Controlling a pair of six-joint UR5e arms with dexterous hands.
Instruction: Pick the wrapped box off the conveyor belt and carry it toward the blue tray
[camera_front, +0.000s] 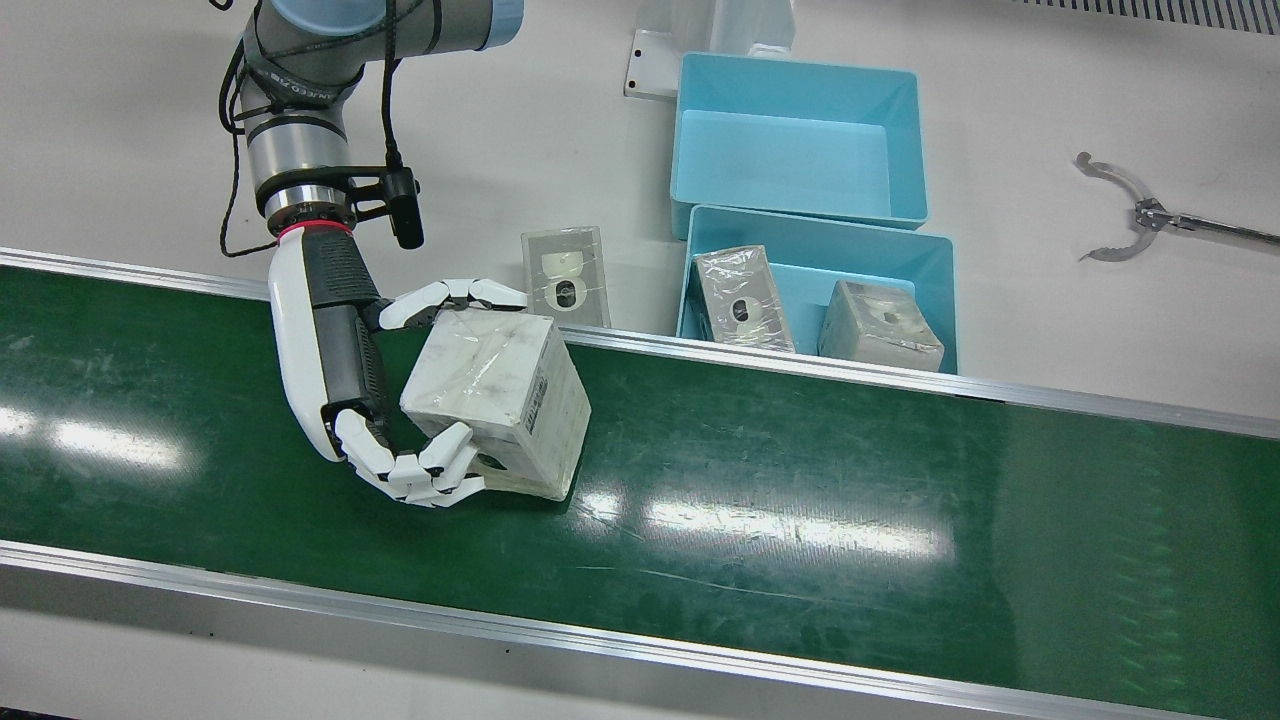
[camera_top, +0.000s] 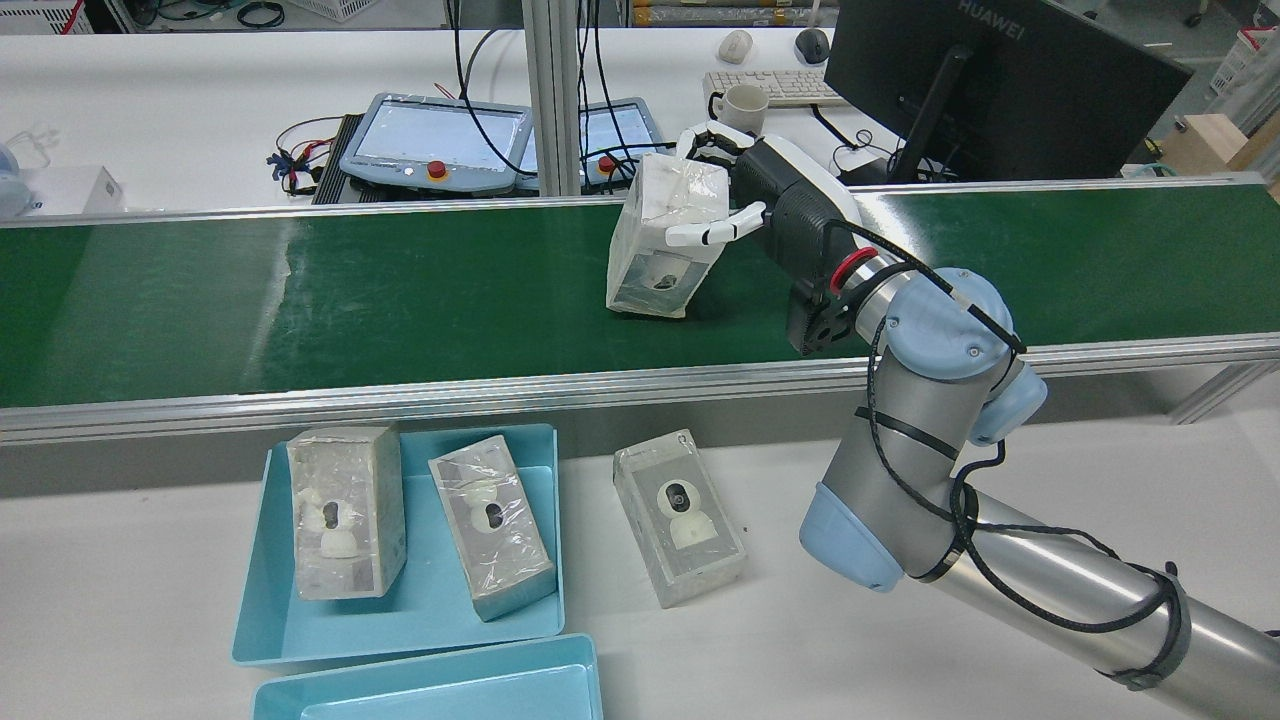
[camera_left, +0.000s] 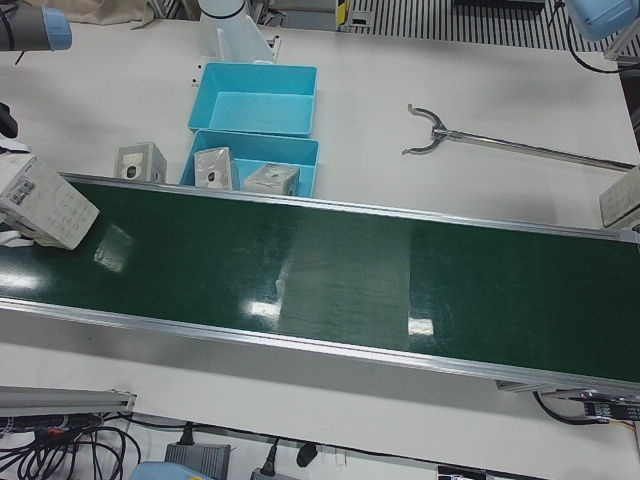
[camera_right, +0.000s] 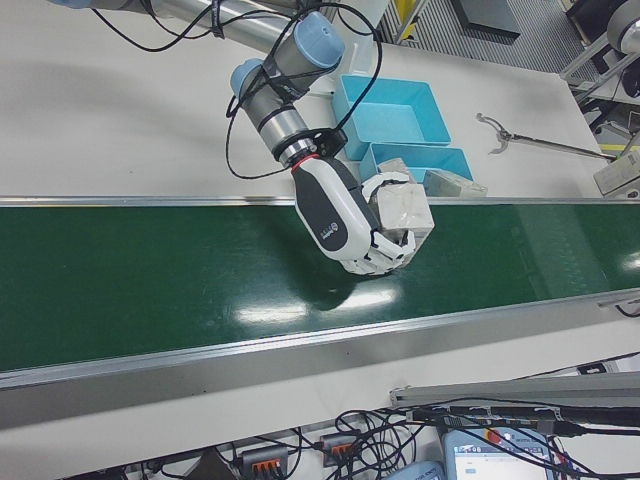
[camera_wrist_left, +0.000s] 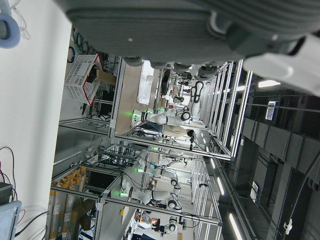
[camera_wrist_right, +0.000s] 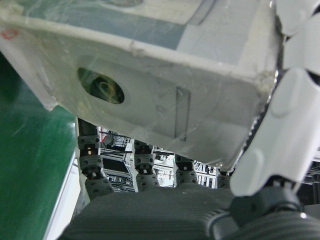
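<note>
Wrapped box (camera_front: 497, 397) is clamped in right hand (camera_front: 400, 385), fingers (camera_front: 455, 295) wrapped around it, tilted above conveyor belt (camera_front: 800, 500). Blue tray (camera_front: 935, 275) sits beyond the hand's fingertips. Left hand state can't be told.

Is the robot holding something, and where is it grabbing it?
Yes. The right hand holds the wrapped box by two opposite sides near its upper end, tilted over the conveyor belt.
</note>
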